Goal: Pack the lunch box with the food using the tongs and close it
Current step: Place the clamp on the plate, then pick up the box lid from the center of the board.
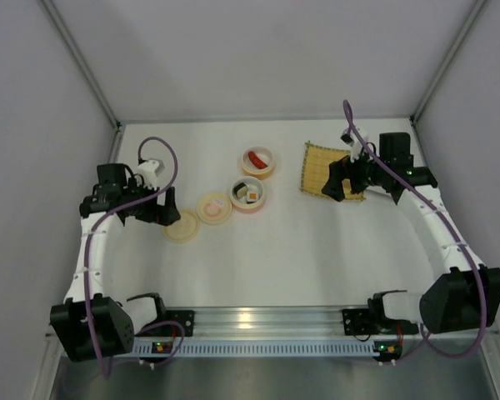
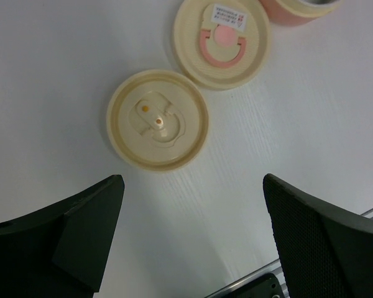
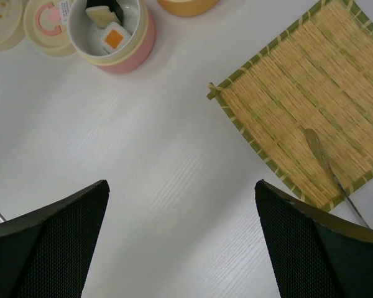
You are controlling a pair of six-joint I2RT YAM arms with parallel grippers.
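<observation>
white table (image 1: 317, 250), clock face read off the top view. left gripper (image 2: 191, 186) at 9 o'clock, jaws spread wide with nothing between them, just beside the plain cream round lid (image 2: 157, 119). right gripper (image 3: 181, 186) at 2 o'clock, jaws spread, empty, at the edge of the tan square bamboo mat (image 3: 298, 99). pink round plastic bowl (image 1: 248, 202) sits near centre, uncovered. yellow-orange round bowl (image 1: 267, 171) is just beside it at its 12 o'clock, also uncovered. cream lid with pink ring (image 2: 221, 40) lies between the plain lid and the pink bowl. slim silver metal tongs (image 3: 326, 167) lie flat on the mat, one end past its edge. two sushi rolls (image 3: 112, 37) are in the pink bowl, red sausage (image 1: 255, 159) in the yellow-orange one.
</observation>
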